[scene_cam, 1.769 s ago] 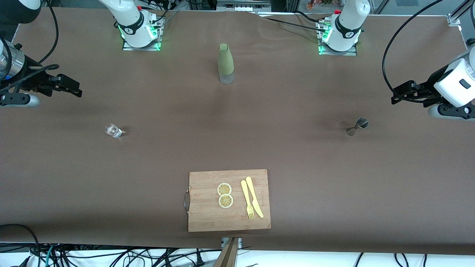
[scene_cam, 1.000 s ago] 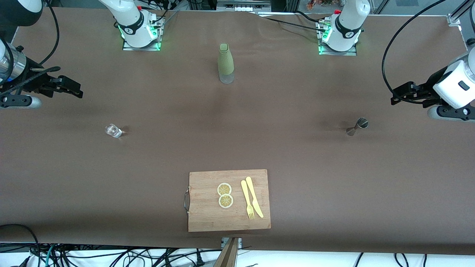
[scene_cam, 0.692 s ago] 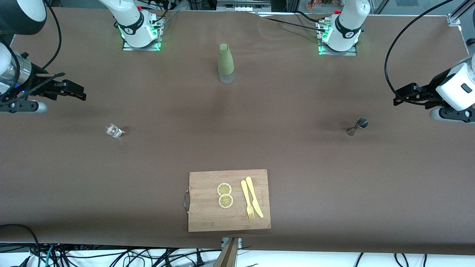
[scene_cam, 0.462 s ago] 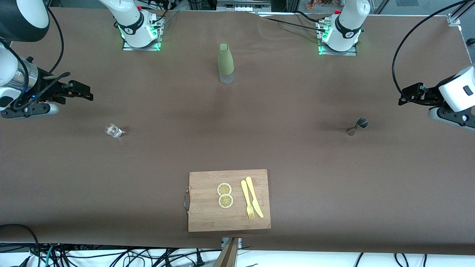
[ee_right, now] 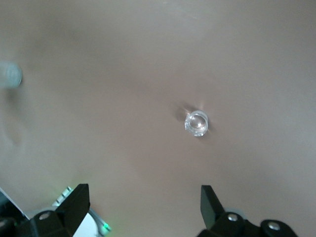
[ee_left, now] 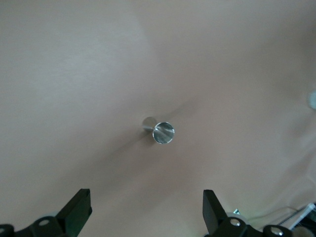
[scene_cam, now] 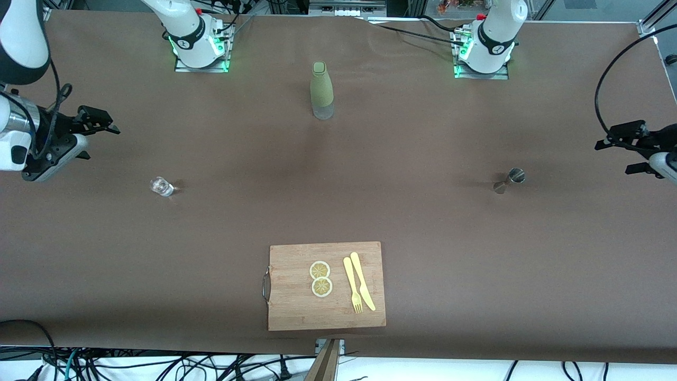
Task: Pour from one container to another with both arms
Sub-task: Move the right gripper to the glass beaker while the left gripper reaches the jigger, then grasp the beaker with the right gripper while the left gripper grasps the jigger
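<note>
A cutting board (scene_cam: 296,312) bears lemon slices (scene_cam: 320,279), fork (scene_cam: 352,286) and knife (scene_cam: 362,281).

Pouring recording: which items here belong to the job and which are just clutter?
Job: metal jigger, small glass, left tool open above the table's left-arm end, right tool open above its right-arm end.
Probably clutter: green bottle, cutting board, lemon slices, fork, knife.

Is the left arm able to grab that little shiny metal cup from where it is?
Probably yes. The left gripper hangs open in the air above the metal cup, which stands upright alone on the brown table, with nothing beside it in the way.
</note>
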You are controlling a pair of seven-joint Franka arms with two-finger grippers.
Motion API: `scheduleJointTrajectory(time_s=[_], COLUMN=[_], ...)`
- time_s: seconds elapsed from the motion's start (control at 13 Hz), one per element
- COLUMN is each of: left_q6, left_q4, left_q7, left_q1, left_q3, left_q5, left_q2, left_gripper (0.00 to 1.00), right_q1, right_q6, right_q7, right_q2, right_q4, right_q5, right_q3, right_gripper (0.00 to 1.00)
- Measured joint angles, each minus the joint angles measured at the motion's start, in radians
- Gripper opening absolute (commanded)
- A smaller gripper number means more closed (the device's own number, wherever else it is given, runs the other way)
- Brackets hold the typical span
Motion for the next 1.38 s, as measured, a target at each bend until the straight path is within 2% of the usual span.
scheduleJointTrajectory(time_s=[0.15, 0.38, 0.77, 1.08, 1.38], left_q6=[0.0, 0.0, -0.001, -0.004, -0.029], left_q4=[-0.069, -0.14, -0.303, -0.399, -0.41], left_q7=[0.188, 0.54, 1.101, 1.542, 1.728], left_q1=[0.029, 0.097, 0.199, 0.235, 0.237], left_q3=[0.065, 0.12, 0.144, 0.144, 0.138], left_q5=[-0.124, -0.276, -0.529, -0.734, -0.799], left_q2=[0.028, 0.105, 0.243, 0.414, 0.474], left_gripper=[1.0, 1.0, 1.0, 1.0, 1.0], right_q1=[-0.056, -0.172, -0.325, -0.385, -0.405], right_q6=[0.003, 0.03, 0.07, 0.082, 0.063], right_q7=[-0.201, -0.562, -1.117, -1.487, -1.687], right_q2=[0.047, 0.145, 0.365, 0.53, 0.645], right_q4=[-0.002, -0.007, -0.012, -0.012, -0.012], right_q5=[0.061, 0.187, 0.435, 0.642, 0.766], right_q3=[-0.002, -0.005, -0.008, -0.008, -0.006], right_gripper=[1.0, 1.0, 1.0, 1.0, 1.0])
